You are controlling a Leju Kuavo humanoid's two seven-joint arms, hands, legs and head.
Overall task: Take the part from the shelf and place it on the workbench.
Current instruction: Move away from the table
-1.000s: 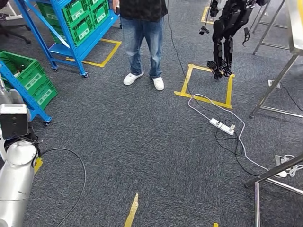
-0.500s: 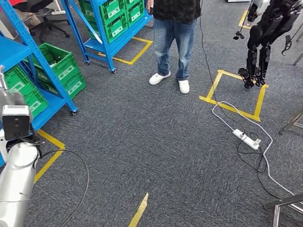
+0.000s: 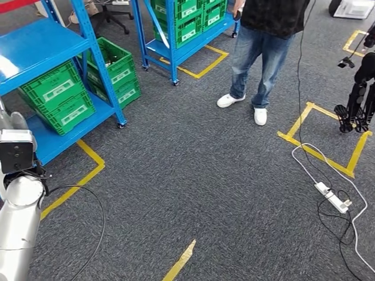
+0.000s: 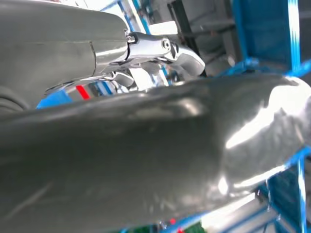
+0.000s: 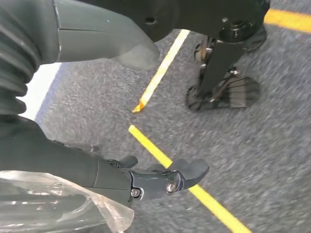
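Two hands are hanging idle, since we judge the fetching has not yet begun: the right hand (image 5: 110, 170) is dangling over the grey carpet (image 3: 199, 175) with its fingers (image 5: 183, 172) stretched out loosely, apart from the thumb, and gripping nothing. A crinkle of clear plastic (image 5: 55, 204) is lying behind it at the lower left of the right wrist view, and we cannot tell what it is. The left hand (image 4: 146, 160) is blurring across its own camera, so we cannot tell whether it is spread or closed. The part itself is too small for us to make out. We are judging that it is waiting in one of the green crates (image 3: 57, 96) on the blue shelf (image 3: 53, 44) in the upper left of the head view, and we cannot say which. A second blue rack (image 3: 177, 50) is standing at top centre. A person (image 3: 261, 52) in jeans is standing at the upper right, well apart from the shelf. A black cable (image 3: 97, 216) is looping beside our left arm (image 3: 17, 228) at the lower left, just below a strip of yellow tape (image 3: 75, 181), and could be catching a foot. A power strip (image 3: 331, 197) and another robot's legs (image 3: 355, 105) are sitting at the right edge, out of our way.
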